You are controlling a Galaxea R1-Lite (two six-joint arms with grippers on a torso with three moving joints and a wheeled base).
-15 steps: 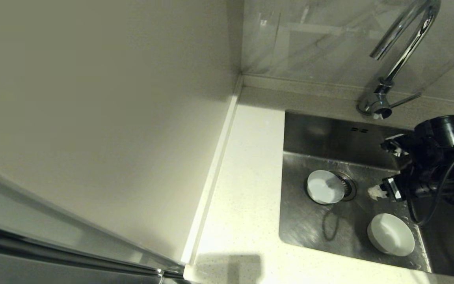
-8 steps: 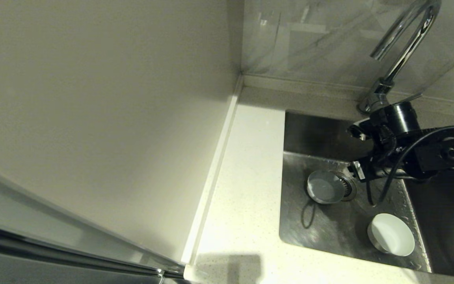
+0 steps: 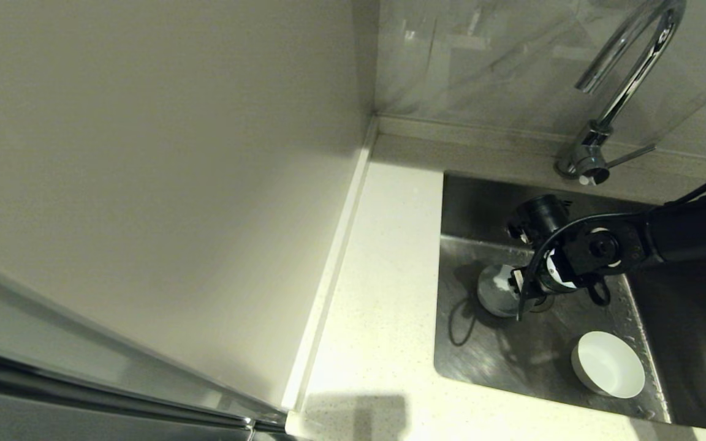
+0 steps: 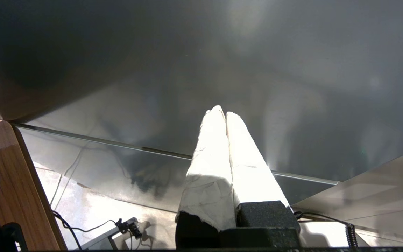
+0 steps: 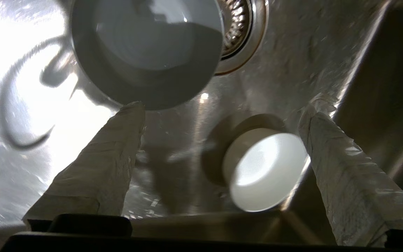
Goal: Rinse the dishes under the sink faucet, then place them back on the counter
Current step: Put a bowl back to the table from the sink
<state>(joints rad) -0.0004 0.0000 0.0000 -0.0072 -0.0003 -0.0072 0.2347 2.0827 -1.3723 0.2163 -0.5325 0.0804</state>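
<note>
Two small round bowls lie inside the sink (image 3: 488, 361), a steel basin sunk into the white speckled bench (image 3: 383, 294). One, a pale bluish-white bowl (image 3: 495, 293), sits against the drain strainer (image 5: 238, 26) and covers part of it; the other, a white bowl (image 3: 607, 364), rests on the basin floor on the side of the drain away from the faucet (image 3: 610, 98), well apart from the first. No yellow bowl shows in any view. The right pincer (image 3: 521, 294) reaches into the sink and hangs just above the drain, over the edge of the bluish-white bowl, with its two taped fingers (image 5: 100, 164) spread wide apart and nothing between them; the right wrist view shows one finger's tip just beside that bowl's rim and the white bowl lying in the gap between the fingers, lower on the basin floor. The left pincer (image 4: 225, 115) is far from the sink, out of the head view, its two white-wrapped fingers pressed together and holding nothing
</note>
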